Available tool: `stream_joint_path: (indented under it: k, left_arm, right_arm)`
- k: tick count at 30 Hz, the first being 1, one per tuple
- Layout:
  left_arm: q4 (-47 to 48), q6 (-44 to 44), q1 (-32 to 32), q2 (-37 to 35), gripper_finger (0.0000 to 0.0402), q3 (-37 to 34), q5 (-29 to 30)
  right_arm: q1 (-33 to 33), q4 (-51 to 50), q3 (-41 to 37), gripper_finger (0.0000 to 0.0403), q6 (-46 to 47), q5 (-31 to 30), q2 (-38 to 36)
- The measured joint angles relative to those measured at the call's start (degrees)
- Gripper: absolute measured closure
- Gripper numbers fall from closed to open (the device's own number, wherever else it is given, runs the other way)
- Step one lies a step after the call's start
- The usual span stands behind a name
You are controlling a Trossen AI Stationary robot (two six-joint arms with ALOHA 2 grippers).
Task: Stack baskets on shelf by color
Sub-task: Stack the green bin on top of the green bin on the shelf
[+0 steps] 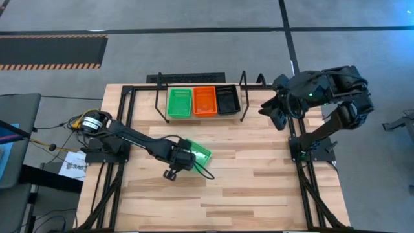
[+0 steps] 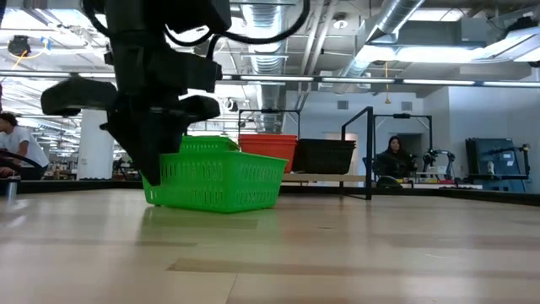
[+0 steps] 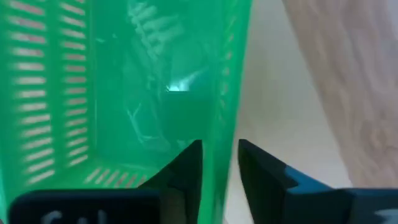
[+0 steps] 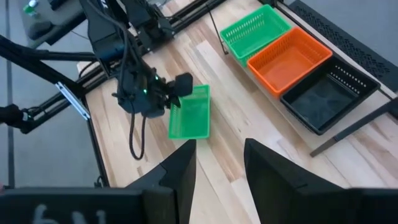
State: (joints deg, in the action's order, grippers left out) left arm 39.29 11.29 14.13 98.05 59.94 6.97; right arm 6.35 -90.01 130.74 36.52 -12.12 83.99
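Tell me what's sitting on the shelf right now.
The shelf holds three basket spots in a row: green, orange and black. Whether any of them hides more baskets nested underneath cannot be told. Another green basket is on the table, at the left gripper.

You are looking at a pale wooden plank tabletop with a low black wire shelf standing along its far edge. On that shelf three slatted plastic baskets sit side by side: green, orange, then black. One more green slatted plastic basket rests on the tabletop near its middle, well apart from the shelf.
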Motion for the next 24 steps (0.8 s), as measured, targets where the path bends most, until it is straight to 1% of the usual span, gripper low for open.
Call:
stream_joint_path:
  k: [2,4,5,7,9,12,14,15,17,18,20,22,23,24]
  left_arm:
    - [1.51,-0.6,0.13,0.53,0.034,0.86,1.34]
    - [5.88,-2.16,0.16,0.45,0.0382,2.83,2.64]
    - [7.2,-3.01,0.08,0.38,0.039,4.07,2.87]
    - [13.08,-3.59,-0.22,-0.36,0.0397,7.18,4.62]
    - [20.01,-3.49,-0.24,-0.78,0.04,12.26,7.76]
    - [32.62,-1.34,-0.24,-1.45,0.0401,20.88,13.71]
    - [38.28,-1.51,-0.33,-1.59,0.0401,27.28,17.92]
    - [40.82,-3.08,-0.64,-1.69,0.0401,30.13,20.26]
    - [44.62,-10.97,-1.87,-1.85,0.0401,36.12,24.57]
    - [45.58,-16.42,-2.7,-1.85,0.0401,38.81,26.16]
    - [47.78,-30.03,-4.51,-1.85,0.0401,43.16,28.37]
    - [48.0,-44.69,-5.91,-1.87,0.0401,45.94,29.65]
    - [48.35,-50.6,-6.36,-1.93,0.0401,46.77,29.85]
    - [48.45,-54.65,-6.66,-2.03,0.0401,47.12,29.86]
  right_arm:
    - [0.0,0.02,-0.05,0.0248,-0.6,0.04,0.1]
    - [0.02,0.04,-0.01,0.0248,-0.62,0.06,0.56]
    - [0.02,0.03,-0.01,0.0248,-0.77,0.09,0.56]
    - [0.0,0.02,-0.03,0.0249,-1.02,0.11,0.63]
    - [0.0,0.02,-0.03,0.0249,-1.04,0.11,0.67]
    - [0.0,0.02,-0.03,0.0249,-1.07,0.14,0.71]
    - [0.01,-0.01,-0.03,0.0249,-1.19,0.19,0.71]
    - [0.0,0.01,-0.03,0.0249,-1.2,0.2,0.71]
    - [0.01,-0.01,-0.03,0.0249,-1.71,0.2,0.71]
    - [0.01,0.01,-0.03,0.0249,-2.16,0.21,0.71]
    - [0.0,-0.01,-0.03,0.0249,-2.52,0.22,0.71]
    - [0.0,0.0,-0.03,0.0249,-2.55,0.2,0.71]
    - [0.0,0.0,-0.03,0.0249,-2.58,0.2,0.71]
    - [0.0,-0.01,-0.03,0.0249,-2.73,0.2,0.71]
